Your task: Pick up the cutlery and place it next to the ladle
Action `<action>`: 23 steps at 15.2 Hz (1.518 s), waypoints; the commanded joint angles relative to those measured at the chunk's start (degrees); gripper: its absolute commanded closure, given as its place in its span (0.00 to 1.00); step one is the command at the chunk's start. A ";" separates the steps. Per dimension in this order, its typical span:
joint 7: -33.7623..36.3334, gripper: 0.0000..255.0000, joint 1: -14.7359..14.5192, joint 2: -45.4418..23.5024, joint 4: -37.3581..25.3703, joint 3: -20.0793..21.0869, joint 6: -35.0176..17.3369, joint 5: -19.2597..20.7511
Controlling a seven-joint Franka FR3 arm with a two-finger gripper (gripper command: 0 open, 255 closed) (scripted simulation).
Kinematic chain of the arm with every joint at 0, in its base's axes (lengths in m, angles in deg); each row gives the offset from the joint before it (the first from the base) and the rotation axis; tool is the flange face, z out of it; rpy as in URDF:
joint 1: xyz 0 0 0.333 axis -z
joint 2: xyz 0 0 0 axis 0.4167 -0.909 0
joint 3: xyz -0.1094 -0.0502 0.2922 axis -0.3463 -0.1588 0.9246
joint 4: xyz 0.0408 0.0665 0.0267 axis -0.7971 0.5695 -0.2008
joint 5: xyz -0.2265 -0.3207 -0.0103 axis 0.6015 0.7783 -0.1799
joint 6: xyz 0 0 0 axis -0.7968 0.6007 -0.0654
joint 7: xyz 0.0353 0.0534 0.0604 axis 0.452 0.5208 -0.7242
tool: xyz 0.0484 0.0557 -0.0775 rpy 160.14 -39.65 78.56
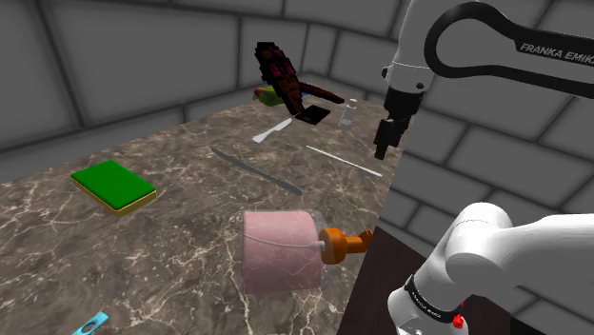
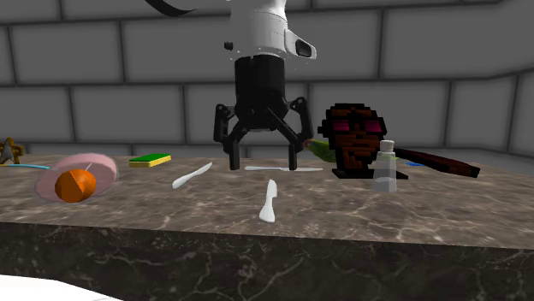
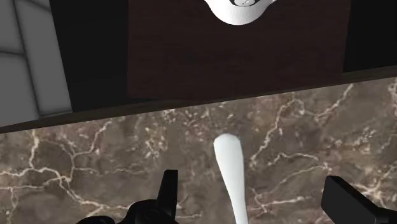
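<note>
The likeliest trouble is a missed or skidding grasp: the slender white piece of cutlery (image 2: 269, 201) lies flat on the dark, white-veined marble counter (image 2: 128, 209), so fingers closing a shade too high would meet on nothing, and fingers pressed too low would scrape the stone. Its rounded end lies close to the counter's edge on the stand's side, as the wrist view shows, so a sideways nudge from one finger could slide it off. A hold near that end instead of the middle would probably let it swing during the carry. Two other pale slim utensils lie further in on the counter (easy to mistake for the target), and a small clear bottle (image 2: 385, 168) stands just beside the dark brown blocky long-handled thing (image 2: 353, 137) that I take for the ladle, so a careless set-down there could topple it. The all-black two-finger gripper (image 2: 263, 162) hangs above the counter with its fingers spread wide and nothing between them touching. In the wrist view the cutlery (image 3: 230, 172) lies below and between those fingers, lengthwise across their closing line, somewhat nearer one finger than the other; gripper (image 3: 254, 203) and cutlery are apart, not yet in contact.
</note>
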 commanded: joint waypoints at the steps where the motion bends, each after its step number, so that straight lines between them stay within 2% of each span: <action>1: 0.00 0.00 0.00 0.00 0.00 0.00 0.00 0.00; 7: 18.52 0.00 2.94 -10.53 -5.19 5.74 -5.40 -8.27; 12: 32.91 0.00 5.49 -20.15 -11.39 9.17 -10.05 -12.90; 17: 46.53 0.00 7.88 -29.89 -18.78 11.30 -14.34 -15.62; 23: 61.86 0.00 10.17 -41.10 -28.56 12.04 -18.69 -17.02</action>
